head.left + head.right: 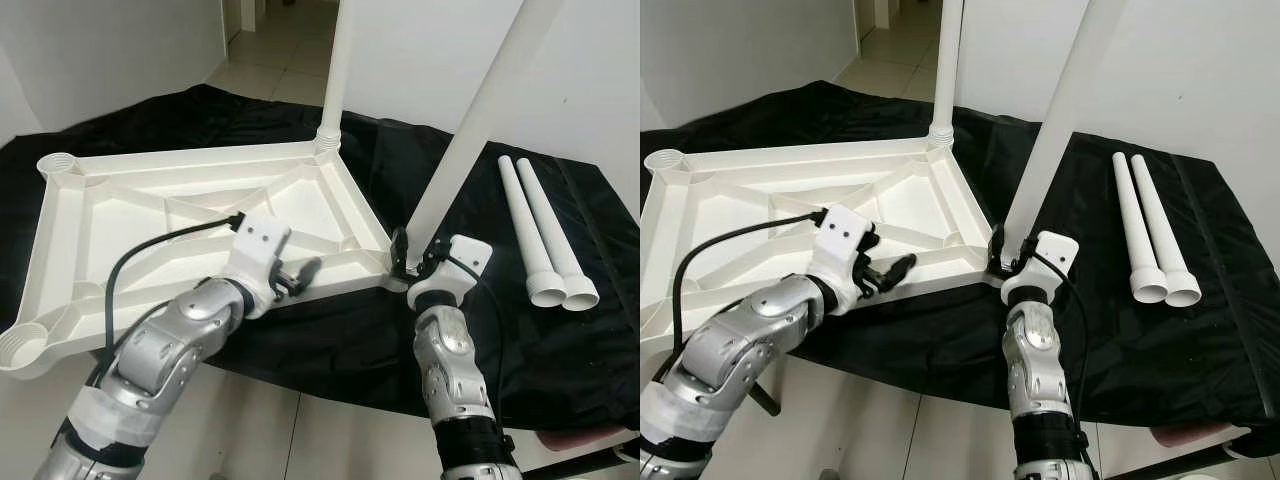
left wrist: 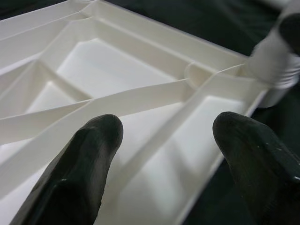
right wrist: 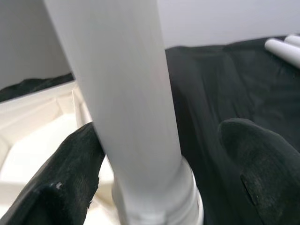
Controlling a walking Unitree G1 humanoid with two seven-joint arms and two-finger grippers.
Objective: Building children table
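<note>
The white tabletop (image 1: 180, 200) lies upside down on a black cloth, its ribs facing up. One white leg (image 1: 338, 60) stands in the far right corner socket. A second leg (image 1: 480, 110) rises tilted from the near right corner. My right gripper (image 1: 412, 258) is open around the base of that leg (image 3: 126, 93); one finger (image 3: 70, 178) is against it and the other (image 3: 258, 164) stands apart. My left gripper (image 1: 300, 275) is open just above the tabletop's near rim, its fingers (image 2: 79, 159) over the ribs (image 2: 140, 98).
Two loose white legs (image 1: 540, 230) lie side by side on the cloth at the right. Open sockets sit at the far left corner (image 1: 58, 165) and near left corner (image 1: 22, 348). Pale floor tiles (image 1: 300, 430) lie below the cloth's near edge.
</note>
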